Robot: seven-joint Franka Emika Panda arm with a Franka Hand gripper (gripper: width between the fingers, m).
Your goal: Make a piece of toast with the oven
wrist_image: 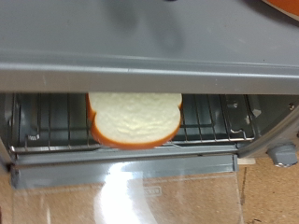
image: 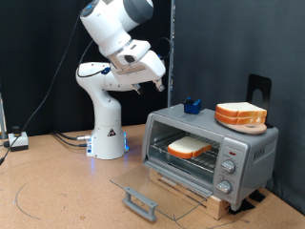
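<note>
Toast (wrist_image: pixel 136 119) rests inside oven (image: pixel 250 151) (door down).

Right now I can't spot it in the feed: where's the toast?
The toast lies on the wire rack inside the open oven, right of centre in the exterior view, under the bread stack on its roof.

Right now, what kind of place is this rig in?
Likely a lab test bench, not a kitchen: black backdrop curtain, bare wooden table, and the oven, door open with the piece of toast inside.

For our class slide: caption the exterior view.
Toast lies inside the open oven; gripper hovers above.
</note>
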